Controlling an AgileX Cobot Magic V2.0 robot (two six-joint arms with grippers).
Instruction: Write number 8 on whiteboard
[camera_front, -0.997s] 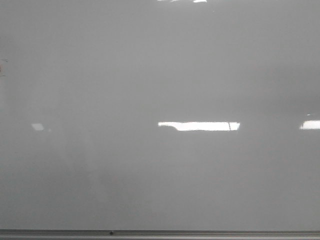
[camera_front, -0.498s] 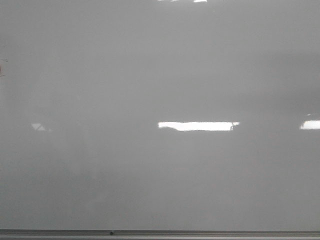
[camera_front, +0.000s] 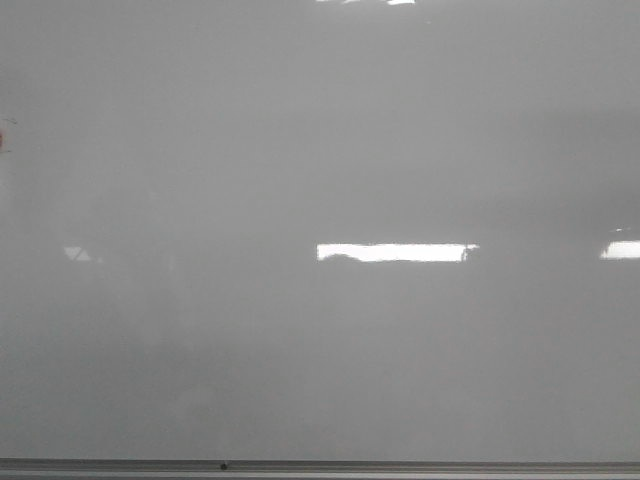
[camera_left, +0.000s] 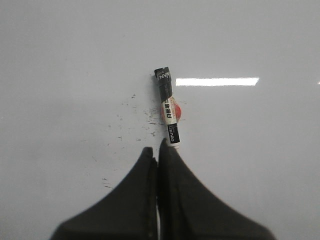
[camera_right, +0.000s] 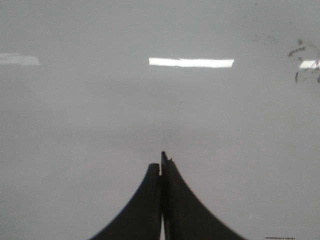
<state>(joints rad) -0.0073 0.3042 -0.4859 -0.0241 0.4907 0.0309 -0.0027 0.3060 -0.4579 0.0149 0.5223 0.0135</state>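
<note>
1. On my left wrist view the left gripper (camera_left: 158, 150) has its fingers pressed together with nothing between them. Just past the tips a marker (camera_left: 167, 106) lies flat on the whiteboard (camera_left: 60, 60), black-ended with a white label and a red spot beside it. Faint dark flecks sit near it.
2. In the front view I see only the bare board, glare strips, and the frame strip (camera_front: 400, 466) along the bottom edge. No arm shows there.
3. On my right wrist view the right gripper (camera_right: 162, 162) is also pressed together and empty, over bare board; some dark smudges (camera_right: 302, 62) lie well off to one side.
4. I find no 8 in any view, so I judge writing has not begun; the step in hand is fetching the marker.
5. Next I would spread the left fingers, straddle the marker's barrel and close squarely so it does not roll.
</note>
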